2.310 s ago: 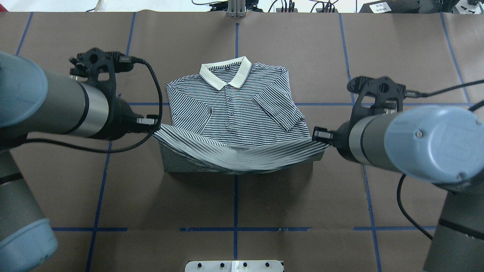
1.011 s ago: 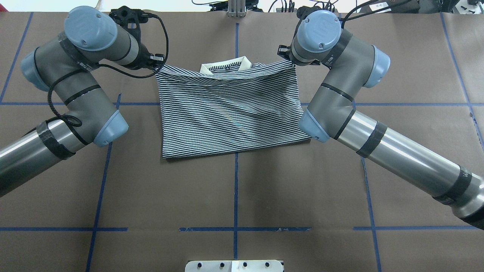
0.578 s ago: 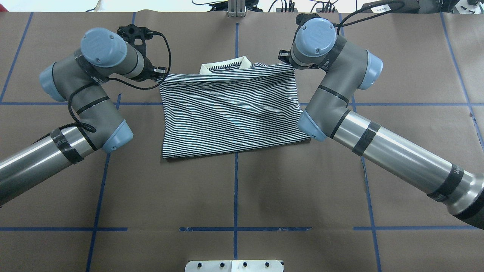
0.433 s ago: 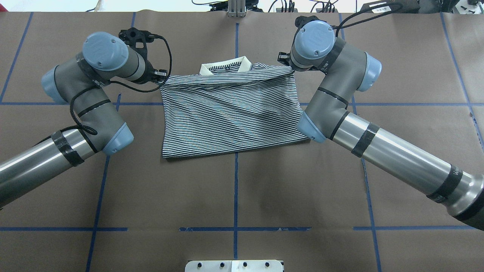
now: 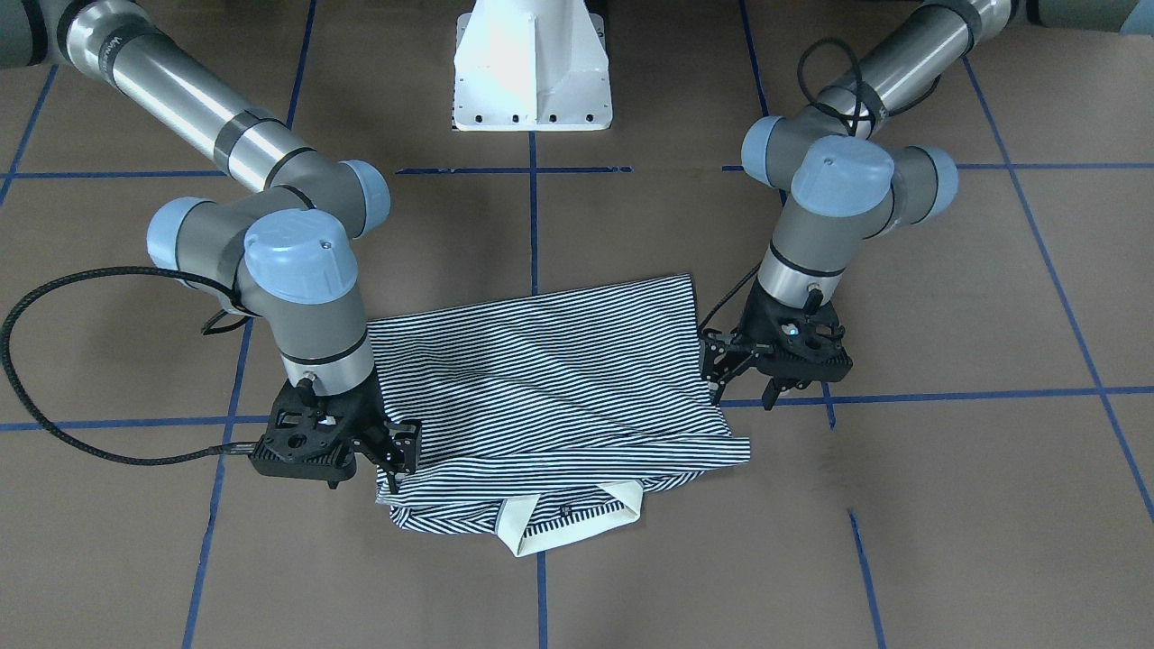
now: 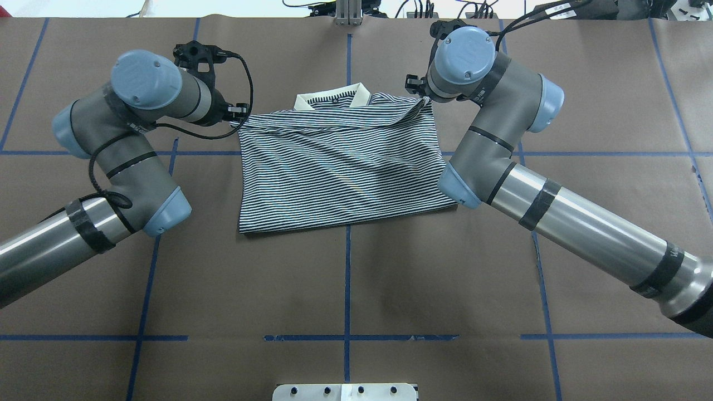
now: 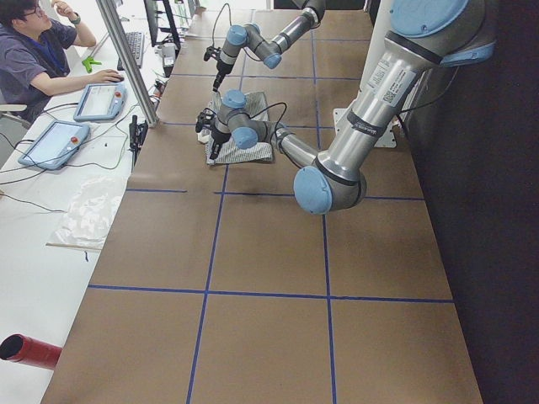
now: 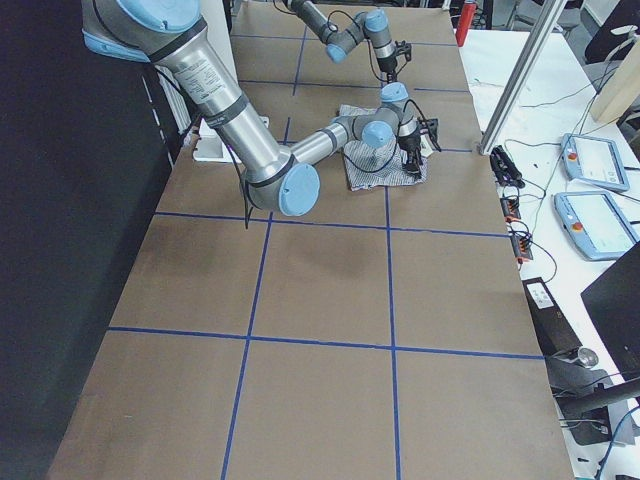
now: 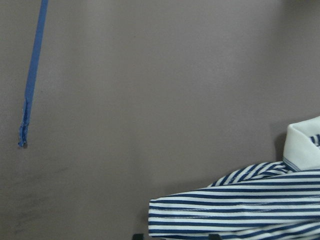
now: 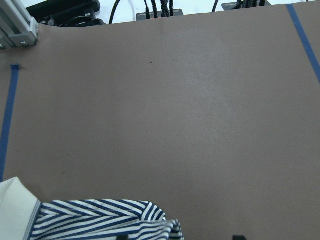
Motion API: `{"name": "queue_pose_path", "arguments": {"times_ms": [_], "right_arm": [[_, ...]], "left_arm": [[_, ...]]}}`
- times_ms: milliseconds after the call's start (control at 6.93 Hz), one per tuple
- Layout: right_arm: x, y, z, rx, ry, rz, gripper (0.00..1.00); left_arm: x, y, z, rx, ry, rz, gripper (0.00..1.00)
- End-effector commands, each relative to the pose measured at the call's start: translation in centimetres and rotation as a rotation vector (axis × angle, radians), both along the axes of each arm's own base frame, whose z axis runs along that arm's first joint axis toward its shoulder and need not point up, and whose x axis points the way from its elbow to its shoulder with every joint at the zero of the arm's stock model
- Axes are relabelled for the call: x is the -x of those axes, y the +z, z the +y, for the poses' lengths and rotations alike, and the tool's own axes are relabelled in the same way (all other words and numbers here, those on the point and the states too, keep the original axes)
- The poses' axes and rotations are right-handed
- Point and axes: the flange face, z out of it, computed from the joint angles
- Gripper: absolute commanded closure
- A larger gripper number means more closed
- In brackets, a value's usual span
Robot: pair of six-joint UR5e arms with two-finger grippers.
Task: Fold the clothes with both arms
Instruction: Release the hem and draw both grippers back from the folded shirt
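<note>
Releasing seems the step: the black left tool (image 5: 745,389) and black right tool (image 5: 401,448), jaws apart, flank the navy-and-white striped polo shirt (image 6: 340,167), doubled on the brown tabletop (image 6: 345,278); next, lift clear without snagging.

Near left arm (image 7: 383,84) reaches striped shirt (image 7: 251,154); far right arm (image 7: 286,34) beyond; operator (image 7: 38,55) seated alongside.
</note>
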Motion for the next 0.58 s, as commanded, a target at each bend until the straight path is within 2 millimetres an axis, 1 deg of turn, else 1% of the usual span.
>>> {"name": "queue_pose_path", "arguments": {"times_ms": [0, 144, 289, 433], "right_arm": [[-4.8, 1.7, -0.4, -0.046, -0.099, 0.001, 0.00], [-5.4, 2.1, -0.2, -0.051, -0.102, 0.003, 0.00], [-5.6, 2.2, -0.1, -0.051, -0.101, 0.003, 0.00], [-5.5, 2.3, -0.1, -0.049, -0.103, 0.004, 0.00]], "left_arm": [[-1.4, 0.1, 7.7, 0.022, 0.093, 0.061, 0.00], [-3.1, 0.2, 9.8, 0.076, 0.088, 0.097, 0.00], [-5.2, 1.4, 12.5, 0.114, 0.072, 0.113, 0.16], [-5.7, 2.2, 13.8, 0.153, 0.048, 0.149, 0.33]]}}
